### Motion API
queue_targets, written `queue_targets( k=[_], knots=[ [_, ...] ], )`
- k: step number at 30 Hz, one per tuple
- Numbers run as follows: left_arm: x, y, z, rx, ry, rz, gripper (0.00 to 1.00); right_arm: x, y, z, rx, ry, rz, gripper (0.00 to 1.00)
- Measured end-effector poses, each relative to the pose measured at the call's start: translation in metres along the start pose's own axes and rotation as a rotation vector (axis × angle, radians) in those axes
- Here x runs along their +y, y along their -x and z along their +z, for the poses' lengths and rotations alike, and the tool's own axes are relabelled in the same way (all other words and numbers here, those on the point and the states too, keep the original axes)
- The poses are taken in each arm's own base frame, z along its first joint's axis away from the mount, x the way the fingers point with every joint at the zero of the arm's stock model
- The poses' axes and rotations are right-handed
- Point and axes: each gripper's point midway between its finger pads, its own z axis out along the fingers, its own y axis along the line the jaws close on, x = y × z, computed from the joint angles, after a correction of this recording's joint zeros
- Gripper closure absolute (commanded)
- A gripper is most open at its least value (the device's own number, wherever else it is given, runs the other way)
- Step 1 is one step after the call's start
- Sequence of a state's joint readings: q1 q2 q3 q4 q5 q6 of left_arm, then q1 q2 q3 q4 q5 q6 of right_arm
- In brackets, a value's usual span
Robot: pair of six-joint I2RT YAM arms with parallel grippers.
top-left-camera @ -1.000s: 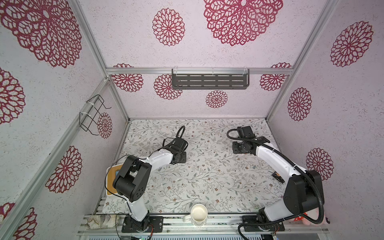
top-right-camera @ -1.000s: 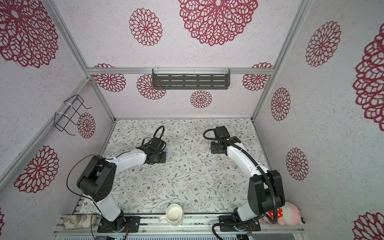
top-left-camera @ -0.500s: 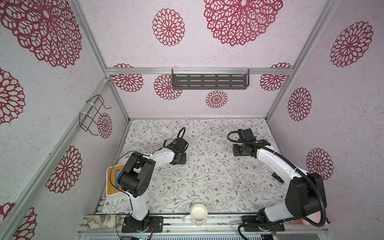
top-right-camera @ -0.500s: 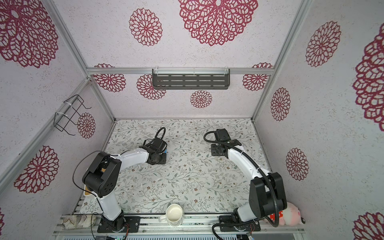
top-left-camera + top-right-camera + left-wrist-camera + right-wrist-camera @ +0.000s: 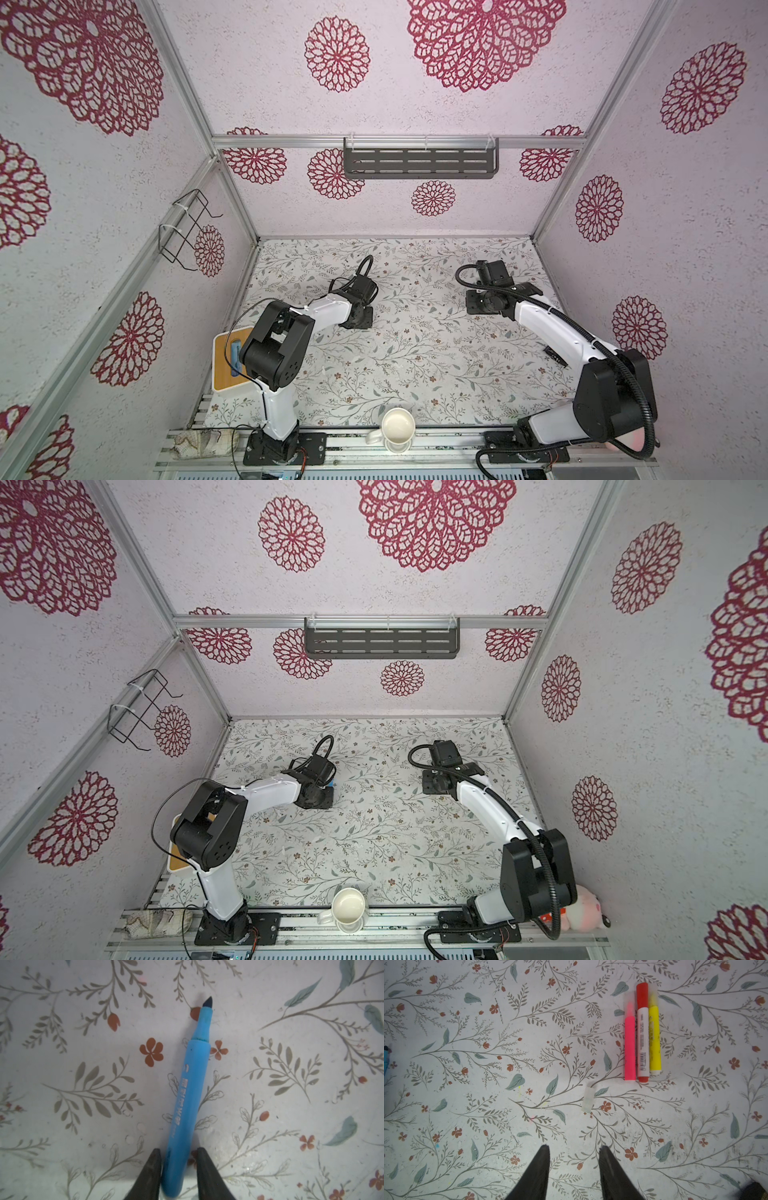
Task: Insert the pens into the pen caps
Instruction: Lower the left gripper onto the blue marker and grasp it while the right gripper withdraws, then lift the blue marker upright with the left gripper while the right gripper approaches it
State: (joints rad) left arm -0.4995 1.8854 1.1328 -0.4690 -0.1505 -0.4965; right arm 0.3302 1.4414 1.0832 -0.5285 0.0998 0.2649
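A blue pen (image 5: 190, 1093) lies uncapped on the flowered table, its dark tip pointing away from my left gripper (image 5: 178, 1150). The pen's rear end sits between the narrow-open jaws: one finger (image 5: 152, 1169) touches the barrel and a thin gap is left at the other. A bit of blue pen (image 5: 331, 783) shows beside that gripper in a top view. My right gripper (image 5: 574, 1149) hovers open and empty short of a clear pen cap (image 5: 587, 1099). Beyond it lie a pink pen (image 5: 629, 1047), a white-and-red pen (image 5: 642, 1043) and a yellow pen (image 5: 654, 1043), side by side and capped.
A cream mug (image 5: 398, 424) stands at the front edge. A white-rimmed yellow board (image 5: 224, 374) lies front left under the left arm. A small black thing (image 5: 555, 356) lies by the right wall. A black shelf (image 5: 419, 163) and a wire basket (image 5: 187, 228) hang on the walls.
The right gripper has shifted slightly toward the front of the table. The left gripper stays over the same spot, and its arm has turned a little.
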Motion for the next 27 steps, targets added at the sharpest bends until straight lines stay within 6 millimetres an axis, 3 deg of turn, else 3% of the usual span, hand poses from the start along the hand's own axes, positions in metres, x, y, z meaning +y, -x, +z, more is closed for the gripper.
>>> queue_targets(
  k=[7,17,21,27],
  knots=[
    [-0.001,0.000,0.000,-0.001,-0.008,0.006,0.86,0.001,0.001,-0.003,-0.009,0.006,0.005,0.57],
    [-0.008,-0.006,-0.005,-0.013,-0.055,0.018,0.87,0.009,0.002,-0.013,-0.025,0.063,0.021,0.57],
    [-0.018,-0.018,-0.016,-0.028,-0.088,0.047,0.87,0.019,0.000,-0.013,-0.016,0.122,0.019,0.57],
    [-0.035,-0.011,-0.045,-0.127,-0.157,0.072,0.87,0.042,-0.009,-0.012,0.004,0.254,0.020,0.55]
  ],
)
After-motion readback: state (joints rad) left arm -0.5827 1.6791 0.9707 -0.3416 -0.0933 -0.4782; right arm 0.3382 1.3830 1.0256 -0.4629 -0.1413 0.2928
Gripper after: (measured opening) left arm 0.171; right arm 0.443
